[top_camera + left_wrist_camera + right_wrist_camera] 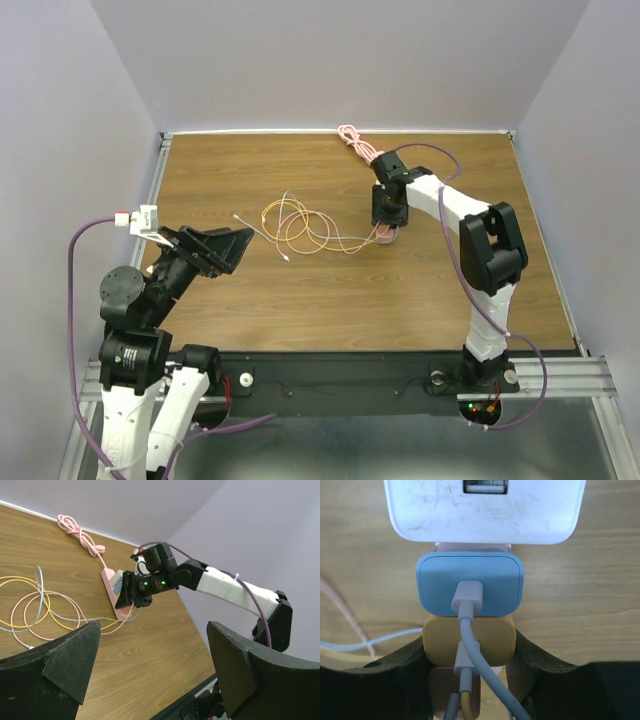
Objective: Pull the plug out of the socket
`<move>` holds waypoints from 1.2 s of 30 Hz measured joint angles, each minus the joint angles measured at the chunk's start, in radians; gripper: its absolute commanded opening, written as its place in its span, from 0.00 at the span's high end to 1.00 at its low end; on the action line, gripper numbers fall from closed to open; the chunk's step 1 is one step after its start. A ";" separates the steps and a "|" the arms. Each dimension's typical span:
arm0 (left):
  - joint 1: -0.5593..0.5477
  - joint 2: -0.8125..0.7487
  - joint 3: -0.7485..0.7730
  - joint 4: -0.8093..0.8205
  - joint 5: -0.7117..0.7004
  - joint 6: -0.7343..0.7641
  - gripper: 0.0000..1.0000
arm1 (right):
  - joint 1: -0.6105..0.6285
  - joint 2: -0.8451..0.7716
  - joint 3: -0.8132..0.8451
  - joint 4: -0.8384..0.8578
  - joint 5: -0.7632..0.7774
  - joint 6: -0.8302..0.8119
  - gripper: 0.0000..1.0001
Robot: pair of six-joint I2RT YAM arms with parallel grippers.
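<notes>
The pink power strip [108, 586] lies on the table at the back right, its coiled pink cord [353, 139] trailing to the far wall. In the right wrist view a white adapter [485, 510], a blue plug [470, 587], a yellow plug [440, 647] and a pink plug [440, 690] sit in a row on the strip [472, 545]. My right gripper [468, 647] stands over the strip, its fingers pressed against both sides of the yellow plug. My left gripper [150, 665] is open and empty, high at the left, far from the strip.
Thin yellow, pink and white charging cables [300, 226] lie looped on the wooden table [300, 290] left of the strip. Walls close in the table at the back and both sides. The right arm [225, 587] spans the right side.
</notes>
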 measured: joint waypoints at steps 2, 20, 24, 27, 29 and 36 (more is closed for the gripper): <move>0.000 0.000 0.000 0.000 0.000 0.000 0.01 | 0.000 -0.051 -0.050 0.007 -0.088 -0.048 0.99; 0.000 0.100 -0.109 0.012 0.015 0.014 0.08 | 0.183 -0.504 -0.604 0.062 -0.287 -0.131 0.32; -0.003 0.165 -0.112 0.034 0.023 0.014 0.10 | 0.183 -0.536 -0.609 0.063 -0.255 -0.095 0.03; -0.010 0.217 -0.105 0.046 0.025 0.023 0.11 | 0.182 -0.569 -0.603 0.061 -0.235 -0.073 0.00; -0.016 0.239 -0.093 0.045 0.025 0.031 0.12 | 0.182 -0.584 -0.588 0.058 -0.229 -0.065 0.00; -0.138 0.443 0.034 0.031 0.009 0.052 0.20 | 0.182 -0.713 -0.503 0.055 -0.161 0.013 0.00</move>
